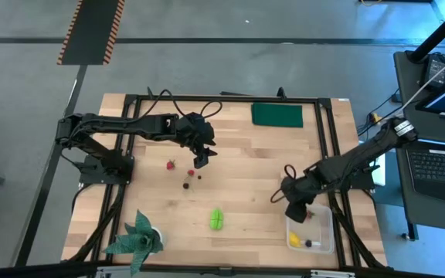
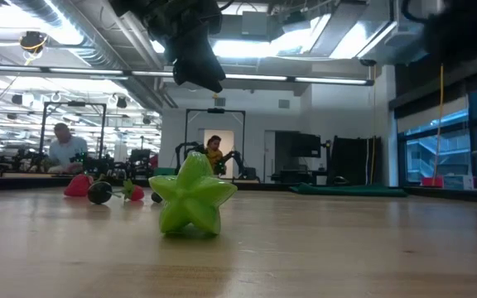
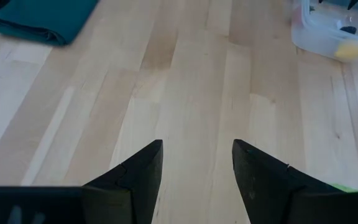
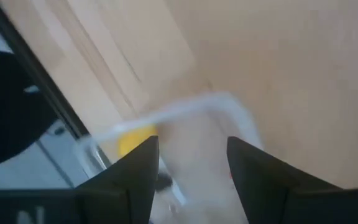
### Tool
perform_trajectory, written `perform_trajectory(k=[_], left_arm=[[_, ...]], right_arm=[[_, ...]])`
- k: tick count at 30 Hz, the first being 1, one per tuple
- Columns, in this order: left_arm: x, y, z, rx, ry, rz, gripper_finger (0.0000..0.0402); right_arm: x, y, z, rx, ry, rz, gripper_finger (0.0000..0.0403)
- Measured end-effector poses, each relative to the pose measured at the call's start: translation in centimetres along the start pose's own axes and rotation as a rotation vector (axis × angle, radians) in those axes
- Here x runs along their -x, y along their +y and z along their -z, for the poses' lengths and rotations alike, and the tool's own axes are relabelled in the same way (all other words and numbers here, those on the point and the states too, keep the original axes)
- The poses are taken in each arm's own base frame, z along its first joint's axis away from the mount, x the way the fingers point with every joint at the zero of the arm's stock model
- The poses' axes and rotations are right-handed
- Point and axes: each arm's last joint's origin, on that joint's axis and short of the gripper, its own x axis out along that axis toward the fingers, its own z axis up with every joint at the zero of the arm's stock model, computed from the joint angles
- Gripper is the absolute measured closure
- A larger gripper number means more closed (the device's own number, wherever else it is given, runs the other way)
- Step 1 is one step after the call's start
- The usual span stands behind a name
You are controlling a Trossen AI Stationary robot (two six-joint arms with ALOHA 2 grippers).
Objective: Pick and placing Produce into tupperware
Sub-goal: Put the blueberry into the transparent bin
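While the left hand [image 1: 202, 160] hangs open and empty near the berries [image 1: 185, 183], the right hand [image 1: 296, 214] gapes empty above the box [image 1: 327, 232], with a plant [image 1: 136, 238] and green cloth [image 1: 276, 114] on the tabletop [image 1: 246, 166].

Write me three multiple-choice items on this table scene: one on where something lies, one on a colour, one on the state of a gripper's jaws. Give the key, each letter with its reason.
1. Where is the yellow fruit?
A. inside the tupperware
B. on the dark green cloth
C. beside the potted plant

2. What colour is the ridged fruit lying alone mid-table?
A. red
B. bright green
C. purple

3. How do the left gripper jaws stand?
A. shut on a berry
B. shut empty
C. open, holding nothing

Key: 1 A, the high view shows it in the clear box's corner. 2 B, both high and low views show green. 3 C, the left wrist view shows bare wood between the jaws.
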Motion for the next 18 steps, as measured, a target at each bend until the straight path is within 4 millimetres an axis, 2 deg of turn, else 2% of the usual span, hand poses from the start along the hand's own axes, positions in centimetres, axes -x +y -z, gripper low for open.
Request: perform_trajectory(k=[8, 12, 18], left_arm=[[0.0, -0.8, -0.1, -0.019, -0.022, 0.027, 0.0215], [-0.1, -1.3, -0.1, -0.030, -0.020, 0.041, 0.0215], [-0.1, -2.4, 0.1, -0.053, -0.014, 0.068, 0.0215]], right_arm=[[4.8, 0.7, -3.6, 0.162, -0.343, 0.048, 0.0210], [5.9, 0.0, -5.3, 0.194, -0.470, 0.127, 0.0210], [6.5, -1.1, -6.8, 0.124, -0.575, 0.189, 0.0210]])
